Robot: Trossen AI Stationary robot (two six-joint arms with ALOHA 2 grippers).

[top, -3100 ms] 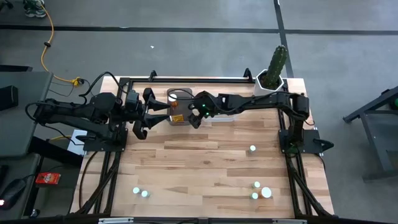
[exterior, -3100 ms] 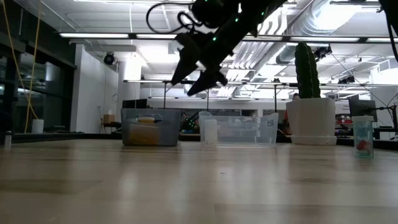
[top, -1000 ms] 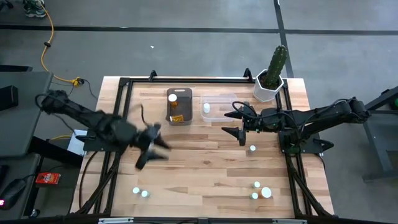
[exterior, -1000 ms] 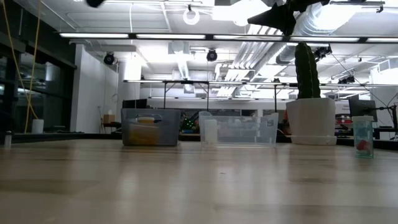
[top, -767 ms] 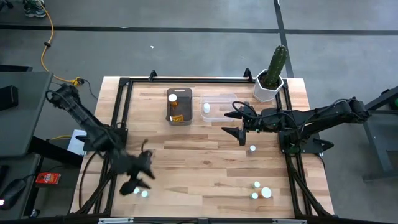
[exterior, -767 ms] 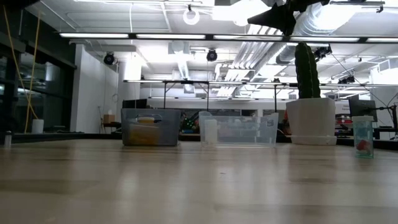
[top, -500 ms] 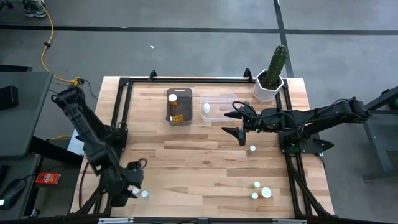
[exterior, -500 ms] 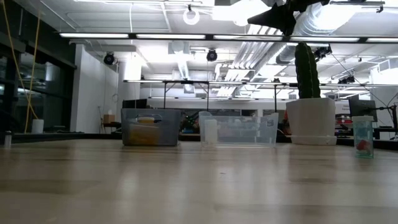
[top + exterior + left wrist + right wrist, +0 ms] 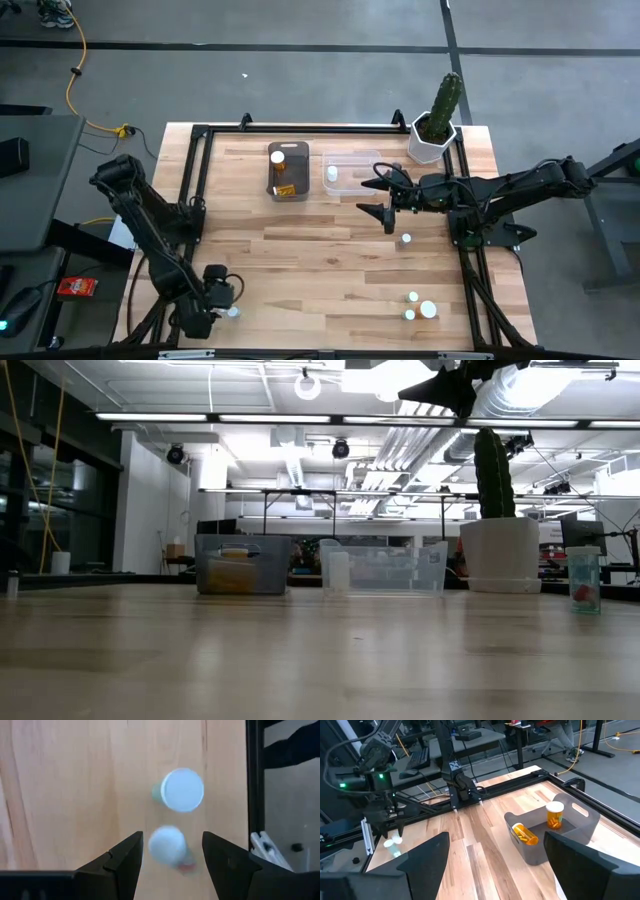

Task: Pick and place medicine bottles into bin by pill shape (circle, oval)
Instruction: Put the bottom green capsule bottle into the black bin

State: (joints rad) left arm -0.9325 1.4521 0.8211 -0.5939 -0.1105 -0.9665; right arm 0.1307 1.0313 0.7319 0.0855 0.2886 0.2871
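Tabletop [image 9: 330,260]: bottles [image 9: 176,818] (perhaps unobstructed)

White-capped medicine bottles [image 9: 420,309] stand scattered on the wood (three, seemingly, binned).

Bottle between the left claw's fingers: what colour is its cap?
White. The bottle shows best in the left wrist view, standing between the open left claw fingers.

bright even overhead light from ceiling strips [image 9: 330,417]; the left wrist view's bottles [image 9: 169,845] are blurred.
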